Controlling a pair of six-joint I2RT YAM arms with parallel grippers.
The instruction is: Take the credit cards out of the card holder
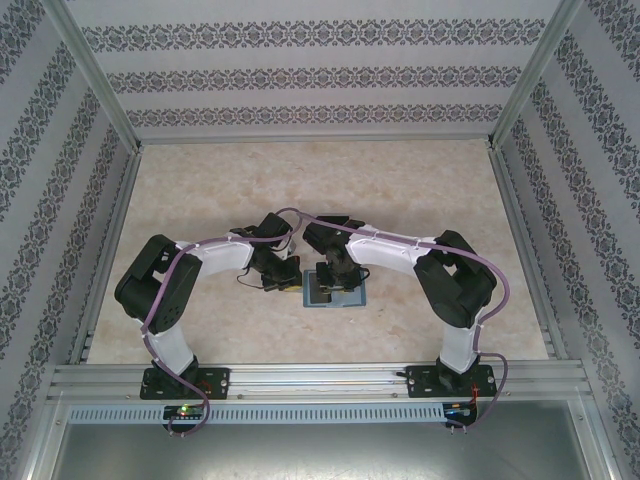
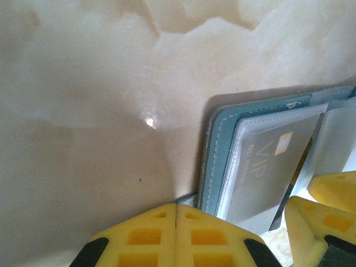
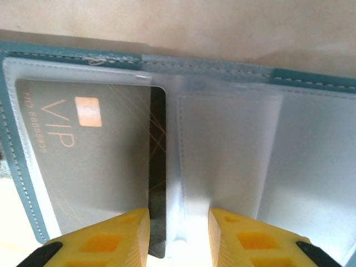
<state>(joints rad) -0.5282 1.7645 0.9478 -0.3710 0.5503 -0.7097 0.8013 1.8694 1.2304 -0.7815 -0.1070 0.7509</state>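
In R wrist view, 1 VIP card (image 3: pixel 83 178) in card holder (image 3: pixel 311 78), R gripper (image 3: pixel 178 233) parted; L gripper (image 2: pixel 176 219) closed.

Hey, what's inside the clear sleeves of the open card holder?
One card holder sleeve holds a dark VIP card, its edge poking out. Anything beneath that card is hidden.

Bare table (image 1: pixel 300 190) around crowded card holder (image 1: pixel 350 297)

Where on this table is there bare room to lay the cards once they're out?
The table is bare across its far half, up to the back wall, and in the near strip between the card holder and the rail. Crowded at centre, where the left gripper and right gripper meet at the holder.
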